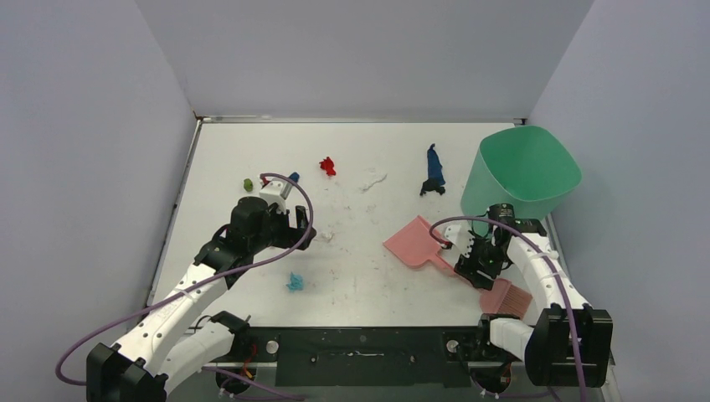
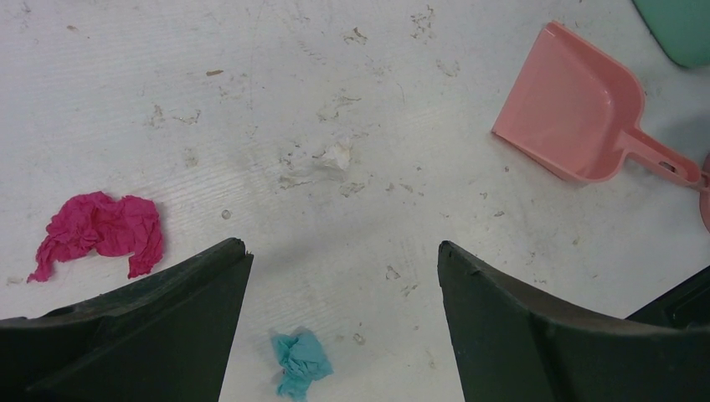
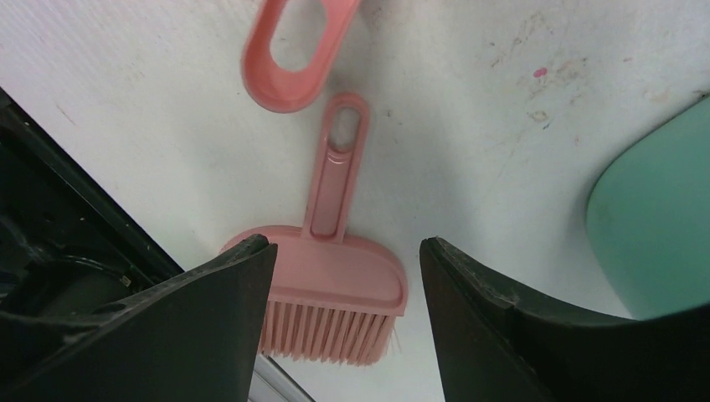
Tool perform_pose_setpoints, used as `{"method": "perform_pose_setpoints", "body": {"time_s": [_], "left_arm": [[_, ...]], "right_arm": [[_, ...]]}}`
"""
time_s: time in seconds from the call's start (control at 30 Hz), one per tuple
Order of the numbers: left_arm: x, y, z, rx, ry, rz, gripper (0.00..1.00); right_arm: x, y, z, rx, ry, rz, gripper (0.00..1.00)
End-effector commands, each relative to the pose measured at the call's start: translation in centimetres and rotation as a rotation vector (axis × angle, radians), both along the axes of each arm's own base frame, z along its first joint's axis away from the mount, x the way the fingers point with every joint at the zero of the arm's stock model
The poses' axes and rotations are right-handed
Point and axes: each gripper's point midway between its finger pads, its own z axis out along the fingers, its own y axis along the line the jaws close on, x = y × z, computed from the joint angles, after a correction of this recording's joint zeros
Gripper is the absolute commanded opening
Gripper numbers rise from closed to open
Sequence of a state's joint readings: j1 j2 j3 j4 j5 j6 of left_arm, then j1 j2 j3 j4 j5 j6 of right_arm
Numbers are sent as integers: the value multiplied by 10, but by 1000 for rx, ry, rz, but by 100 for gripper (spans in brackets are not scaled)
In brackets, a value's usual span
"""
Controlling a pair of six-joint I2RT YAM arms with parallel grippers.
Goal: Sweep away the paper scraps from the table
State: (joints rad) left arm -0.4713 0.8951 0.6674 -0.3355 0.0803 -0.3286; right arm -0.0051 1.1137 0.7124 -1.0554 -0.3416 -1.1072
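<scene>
Scraps [image 1: 327,166] lie scattered on the tabletop [image 1: 360,276], all outside the green bin [image 1: 502,180] at far right and the pink dustpan [image 1: 414,241] before it. The left gripper [image 2: 343,251] hangs with jaws spread wide, gripping nothing, above a cyan scrap [image 2: 300,362], with a magenta scrap [image 2: 99,233] nearby. The right gripper [image 3: 345,243] has its jaws apart over the brush [image 3: 335,276], grasping nothing.

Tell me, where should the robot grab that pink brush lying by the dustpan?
By the slim handle, from straight above. The pink brush lies flat on the table, so only a top-down reach lets the right hand straddle it. The head is wide, and its bristles would likely give under a squeeze.
</scene>
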Motion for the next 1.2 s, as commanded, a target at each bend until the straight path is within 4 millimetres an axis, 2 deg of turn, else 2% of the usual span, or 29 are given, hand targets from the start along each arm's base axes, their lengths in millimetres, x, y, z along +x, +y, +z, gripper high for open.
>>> {"method": "perform_pose_setpoints", "body": {"time_s": [0.0, 0.13, 0.27, 0.43, 0.67, 0.83, 0.9, 1.03, 1.1, 1.17], "left_arm": [[8, -8, 26, -38, -92, -24, 81], [7, -8, 26, -35, -93, -26, 81], [8, -8, 25, -31, -86, -27, 81], [8, -7, 23, -25, -82, -24, 81], [9, -8, 20, -19, -73, -27, 81], [10, -7, 19, -12, -71, -24, 81], [10, -7, 18, -8, -72, -22, 81], [10, -7, 17, -4, -68, -23, 81], [11, -7, 16, -3, -65, -24, 81], [11, -8, 16, -3, -62, -27, 81]], "right_arm": [[9, -3, -6, 28, -14, 28, 64], [15, -4, -11, 30, -15, 42, 58], [19, -6, -18, 16, -16, 63, 56], [21, -8, -24, 8, -8, 87, 56], [19, -6, -31, 26, 45, 158, 61], [16, -10, -47, 2, 72, 189, 61], [14, -13, -54, -16, 75, 194, 58], [16, -15, -61, -34, 49, 188, 43], [20, -15, -59, -34, 22, 180, 36], [23, -14, -56, -29, 4, 178, 33]]}}
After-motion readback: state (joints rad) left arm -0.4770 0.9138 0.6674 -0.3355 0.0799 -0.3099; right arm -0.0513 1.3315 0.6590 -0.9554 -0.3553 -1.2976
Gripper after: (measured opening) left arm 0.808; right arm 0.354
